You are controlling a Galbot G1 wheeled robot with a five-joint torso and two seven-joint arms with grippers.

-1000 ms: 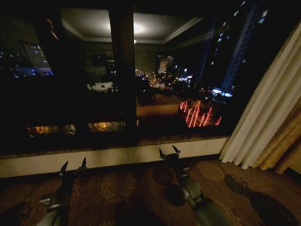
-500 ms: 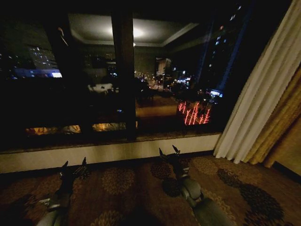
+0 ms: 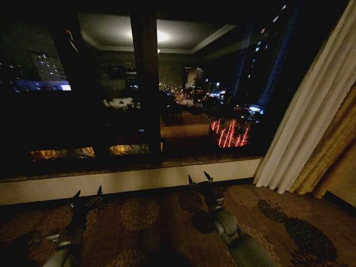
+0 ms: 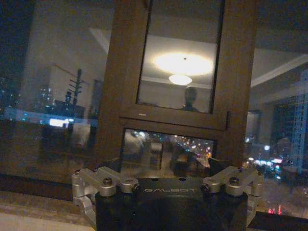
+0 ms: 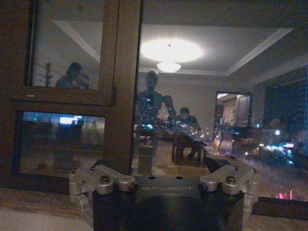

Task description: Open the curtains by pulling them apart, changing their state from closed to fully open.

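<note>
the curtains (image 3: 317, 111) hang gathered at the right edge of the head view, a sheer cream panel slanting down to the patterned carpet (image 3: 144, 222), with a golden drape (image 3: 339, 156) just beside it on the outer side. the dark window (image 3: 183, 83) stands uncovered, city lights and the room's ceiling lamp reflected in the glass, split by a dark vertical frame post (image 3: 146, 83). the left gripper (image 3: 88, 194) is held low before the pale sill (image 3: 111, 183), fingers spread open and holding nothing. the right gripper (image 3: 199, 179) is likewise low near the sill, fingers apart and empty, well apart from the curtains.
</note>
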